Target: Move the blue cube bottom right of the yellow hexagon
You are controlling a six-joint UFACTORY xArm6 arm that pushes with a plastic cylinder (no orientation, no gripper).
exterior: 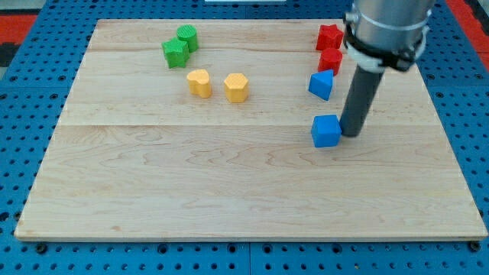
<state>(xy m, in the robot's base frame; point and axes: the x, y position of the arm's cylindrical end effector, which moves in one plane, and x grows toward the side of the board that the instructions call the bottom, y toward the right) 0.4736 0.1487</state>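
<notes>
Blue cube (pixel 326 131): right of centre on the wooden board (pixel 229 191), well right of and below the yellow hexagon (pixel 236 87). Rod tip (pixel 352 134): touching the cube's right side; no pincer fitted, nothing held.

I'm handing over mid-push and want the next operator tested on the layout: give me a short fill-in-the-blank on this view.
1. My tip sits just to the view's ____ of the blue cube.
2. The yellow hexagon lies toward the view's upper ____ of the blue cube.
3. The two blocks near the view's top left corner of the board are ____.
4. There are ____ red blocks.

Missing words: right; left; green; two
</notes>
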